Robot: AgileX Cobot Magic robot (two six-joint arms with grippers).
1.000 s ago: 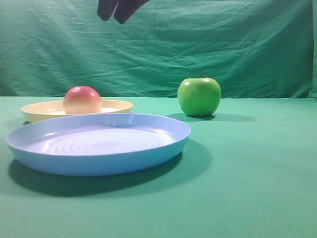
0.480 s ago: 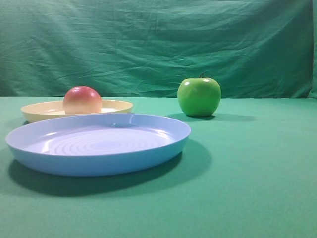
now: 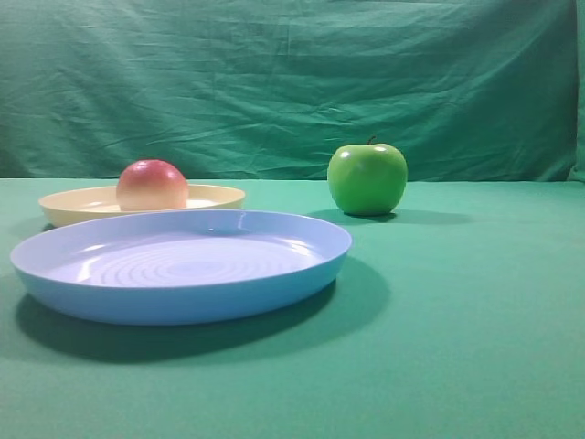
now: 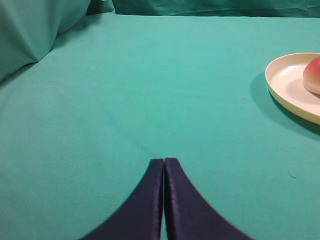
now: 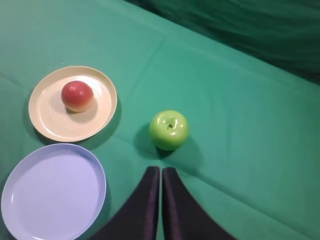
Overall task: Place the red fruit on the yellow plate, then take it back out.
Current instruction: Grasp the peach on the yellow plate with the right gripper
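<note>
Now, in your exterior high view the red fruit sits on the yellow plate, toward the left of the scene. Just in front of that plate, nearer the camera, lies the larger light blue plate, with nothing on it. Off to the right, well apart from both plates, the green apple stands upright on the green tabletop, stem up. You see no arm in this view

From your left wrist camera, the left gripper hangs over bare cloth with its dark fingers pressed together, nothing between them. At the right edge you catch part of the yellow plate and a sliver of the red fruit resting in it, well away from those fingers

Your right wrist camera looks down from above: the right gripper has its fingers shut tight against each other, holding nothing. The green apple lies just beyond their tips. Further left the red fruit rests on the yellow plate, a little off centre, and the light blue plate lies just beside that plate, nearer the camera
</note>
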